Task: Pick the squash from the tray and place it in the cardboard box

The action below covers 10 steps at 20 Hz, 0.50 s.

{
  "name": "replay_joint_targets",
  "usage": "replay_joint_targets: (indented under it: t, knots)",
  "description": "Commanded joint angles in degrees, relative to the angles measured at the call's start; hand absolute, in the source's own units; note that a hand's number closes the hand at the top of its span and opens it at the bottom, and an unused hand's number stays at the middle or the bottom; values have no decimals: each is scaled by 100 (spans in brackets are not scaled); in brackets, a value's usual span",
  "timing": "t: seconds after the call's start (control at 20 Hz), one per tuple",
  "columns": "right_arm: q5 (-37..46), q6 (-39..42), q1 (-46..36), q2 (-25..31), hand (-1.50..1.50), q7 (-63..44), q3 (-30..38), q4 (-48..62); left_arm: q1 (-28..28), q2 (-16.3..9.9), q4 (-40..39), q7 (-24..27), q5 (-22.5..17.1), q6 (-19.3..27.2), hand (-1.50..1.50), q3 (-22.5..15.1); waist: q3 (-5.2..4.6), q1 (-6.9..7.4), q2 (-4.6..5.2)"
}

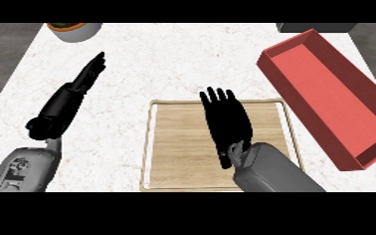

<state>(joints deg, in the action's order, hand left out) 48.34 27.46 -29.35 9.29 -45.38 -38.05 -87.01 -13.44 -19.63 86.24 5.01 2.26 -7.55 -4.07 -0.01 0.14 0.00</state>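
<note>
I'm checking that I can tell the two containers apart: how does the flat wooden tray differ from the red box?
The flat wooden tray is pale tan wood; the red box is red inside and out. The tray is shallow with a thin raised rim; the box has tall walls. The tray lies square to the view's edges, with the right hand open over it; the box lies askew to its right. Both are rectangular and show nothing inside.

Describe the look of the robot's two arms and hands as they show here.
Both forearms are smooth grey casings coming in from the lower edge. The left forearm carries small dark markings on its shell and joins a glossy black segmented wrist. The left hand and right hand are all black, with slim fingers. No cables show.
</note>
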Motion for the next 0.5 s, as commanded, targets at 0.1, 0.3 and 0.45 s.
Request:
replay_joint_targets:
  t: [0.1, 0.3, 0.45]
  knots:
    - [444, 139, 541, -292, -150, 32, -78, -336, 200, 216, -12, 156, 248, -81, 0, 16, 0, -19, -6]
    - [770, 193, 39, -544, -150, 178, 285, 647, 82, 350, 201, -171, 223, -109, 0, 86, 0, 9, 0]
    - [1106, -164, 460, -332, -150, 576, 345, 626, 207, 224, 96, 147, 177, -369, 0, 337, 0, 3, -1]
